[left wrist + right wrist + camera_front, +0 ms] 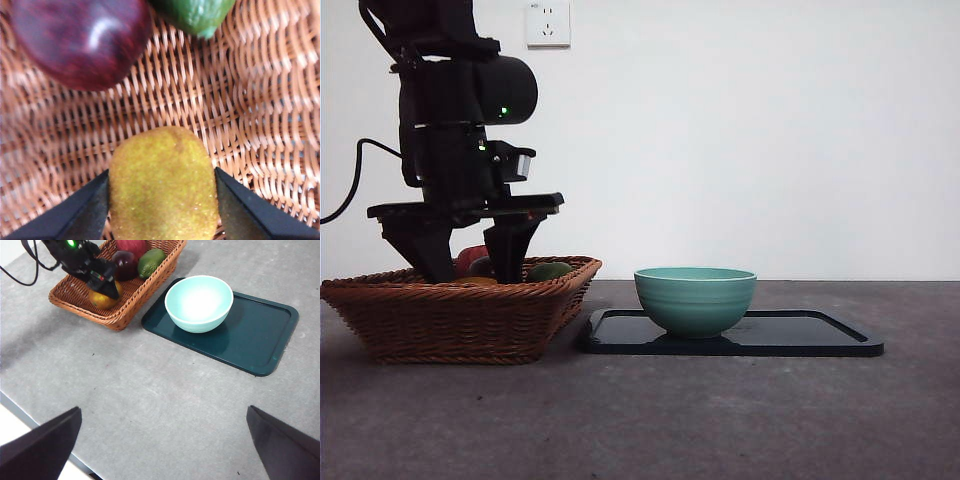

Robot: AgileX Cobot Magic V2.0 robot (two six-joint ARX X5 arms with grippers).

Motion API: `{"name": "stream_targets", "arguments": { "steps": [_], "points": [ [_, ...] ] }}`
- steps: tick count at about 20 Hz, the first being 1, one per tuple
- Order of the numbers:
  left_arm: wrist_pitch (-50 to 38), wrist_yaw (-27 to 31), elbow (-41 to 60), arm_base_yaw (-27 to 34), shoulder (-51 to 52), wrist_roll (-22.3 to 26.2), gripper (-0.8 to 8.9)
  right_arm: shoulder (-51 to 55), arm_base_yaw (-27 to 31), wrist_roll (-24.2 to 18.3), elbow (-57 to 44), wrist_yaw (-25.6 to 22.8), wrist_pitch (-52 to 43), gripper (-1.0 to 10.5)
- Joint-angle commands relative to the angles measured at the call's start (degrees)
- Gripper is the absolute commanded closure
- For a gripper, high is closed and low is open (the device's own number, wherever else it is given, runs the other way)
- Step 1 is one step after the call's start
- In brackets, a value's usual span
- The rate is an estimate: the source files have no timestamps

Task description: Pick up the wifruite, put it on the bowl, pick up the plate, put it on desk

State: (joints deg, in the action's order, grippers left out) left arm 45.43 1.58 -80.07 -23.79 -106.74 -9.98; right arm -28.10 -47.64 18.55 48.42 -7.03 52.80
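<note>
We note the wifruite [162, 185]: oval, dull yellow-brown skin, lying in the wicker basket [260, 110], left pincer [162, 210] closed against its sides. Purple fruit [80, 42] and green fruit [197, 15] share the basket. Bowl [695, 298] sits on the black tray [800, 335]. Right pincer [162, 450] wide open, holding nothing, above the counter [150, 390].

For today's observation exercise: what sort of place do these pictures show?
Probably an indoor robot test bench: a bare desk against a plain white wall with a socket, staged with a wicker fruit basket, bowl and tray.
</note>
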Motion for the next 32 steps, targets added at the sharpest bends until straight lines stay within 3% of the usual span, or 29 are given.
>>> {"name": "stream_targets", "arguments": {
  "steps": [1,3,8,14,20,23,32],
  "points": [
    [-0.28,0.13,-0.66,-0.76,-1.09,-0.17,4.9,-0.13,-0.61,0.96,0.33,0.09,-0.72,3.2],
    [-0.24,0.13,-0.63,-0.79,-1.09,-0.15,3.71,-0.13,-0.61,0.96,0.33,0.11,-0.72,3.2],
    [2.03,0.11,-1.66,-0.76,-0.98,0.28,2.18,-0.13,-0.61,0.96,0.33,0.11,-0.72,3.2],
    [10.97,0.11,-7.67,-0.79,3.39,2.49,2.11,-0.13,-0.61,0.96,0.33,0.09,-0.72,3.2],
    [15.12,-0.59,-7.76,-1.01,18.43,3.5,2.12,-0.13,-0.61,0.96,0.33,0.09,-0.74,3.2],
    [16.96,-4.42,-7.76,-1.22,27.36,4.42,2.15,-0.13,-0.61,0.94,0.33,0.07,-0.76,3.2],
    [23.17,-16.68,-7.69,-2.25,46.86,13.2,2.15,-0.13,-0.61,0.92,0.33,-0.55,-0.81,3.2]
  ]
}}
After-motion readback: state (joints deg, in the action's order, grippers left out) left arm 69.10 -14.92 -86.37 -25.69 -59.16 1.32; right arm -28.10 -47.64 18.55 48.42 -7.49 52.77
